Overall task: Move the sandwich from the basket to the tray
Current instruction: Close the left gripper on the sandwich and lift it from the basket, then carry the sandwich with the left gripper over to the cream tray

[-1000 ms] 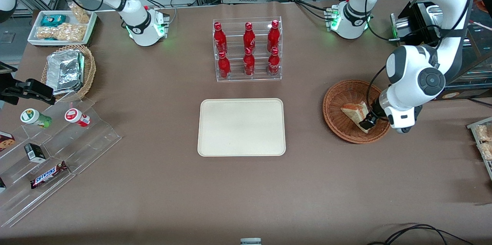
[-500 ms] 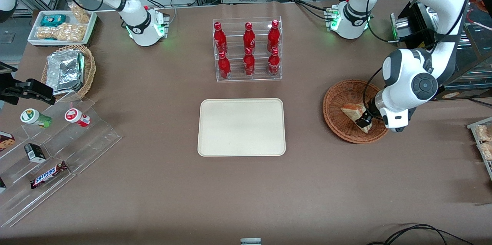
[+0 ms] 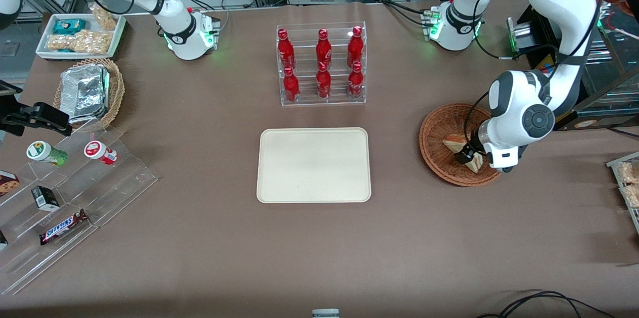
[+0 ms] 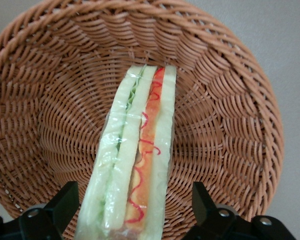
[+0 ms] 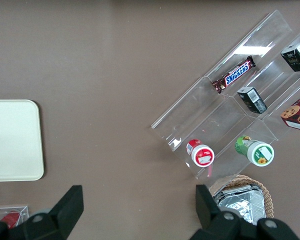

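Straddling the sandwich (image 4: 135, 165) in the basket (image 4: 225, 120), my jaws spread wide; next, I should pinch, then lift toward the tray (image 3: 314, 164).

In the front view the working arm's wrist covers part of the sandwich (image 3: 453, 143) and the basket (image 3: 433, 131) rim beside it. The hand (image 3: 468, 157) sits low over the sandwich there, mostly hidden by the wrist. In the left wrist view the picture's edge cuts off the sandwich's near end (image 4: 132, 165) and the fingers (image 4: 65, 202) flanking it.
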Tool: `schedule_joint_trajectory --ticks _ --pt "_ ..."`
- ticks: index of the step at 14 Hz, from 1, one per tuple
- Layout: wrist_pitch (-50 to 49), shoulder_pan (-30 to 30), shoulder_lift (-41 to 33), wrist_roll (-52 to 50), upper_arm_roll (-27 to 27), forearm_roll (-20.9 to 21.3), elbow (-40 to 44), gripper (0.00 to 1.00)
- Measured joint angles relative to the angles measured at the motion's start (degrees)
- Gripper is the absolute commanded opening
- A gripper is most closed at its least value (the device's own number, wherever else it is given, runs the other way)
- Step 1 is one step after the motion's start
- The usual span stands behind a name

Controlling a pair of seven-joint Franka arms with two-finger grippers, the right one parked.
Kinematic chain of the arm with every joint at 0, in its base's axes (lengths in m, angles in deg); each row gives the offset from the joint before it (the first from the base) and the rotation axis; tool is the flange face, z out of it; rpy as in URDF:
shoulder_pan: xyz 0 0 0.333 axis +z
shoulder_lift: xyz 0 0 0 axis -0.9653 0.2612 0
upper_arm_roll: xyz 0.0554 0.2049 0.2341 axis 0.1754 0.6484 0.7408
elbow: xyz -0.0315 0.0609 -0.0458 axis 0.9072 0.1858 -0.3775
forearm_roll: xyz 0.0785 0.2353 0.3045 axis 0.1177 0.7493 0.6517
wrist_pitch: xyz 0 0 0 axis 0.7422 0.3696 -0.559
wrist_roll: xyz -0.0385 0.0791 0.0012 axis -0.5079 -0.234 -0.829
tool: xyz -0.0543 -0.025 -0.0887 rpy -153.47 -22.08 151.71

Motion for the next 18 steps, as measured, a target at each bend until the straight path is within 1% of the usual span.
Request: schedule_joint_trajectory --ticks 2,3,4,5,6,7,9,11,13,14,16,18 --pt "0.0 -0.1 0.7 0.0 0.0 0.0 0.0 1.0" --pt "0.0 -0.1 1.0 0.0 0.0 0.0 0.0 0.83" --pt "0.1 -0.1 1.3 0.0 0.0 0.0 0.0 0.47" --pt "0.1 -0.1 1.3 0.0 0.0 0.0 0.0 0.22" --pt "0.1 -0.1 1.3 0.0 0.1 0.0 0.0 0.14" --pt "0.1 -0.1 1.3 0.0 0.1 0.0 0.0 0.12" --pt "0.1 -0.1 1.3 0.0 0.1 0.0 0.1 0.11" --pt "0.1 -0.1 1.2 0.0 0.1 0.0 0.4 0.06" --pt "-0.4 -0.1 0.5 0.1 0.1 0.1 1.9 0.06" --pt "-2.7 -0.2 -0.3 0.2 0.0 0.3 3.6 0.06" --pt "-12.3 -1.6 -2.4 2.0 -0.2 0.9 9.0 0.06" --pt "-18.4 -5.4 -4.0 5.1 -0.8 0.9 15.4 0.06"
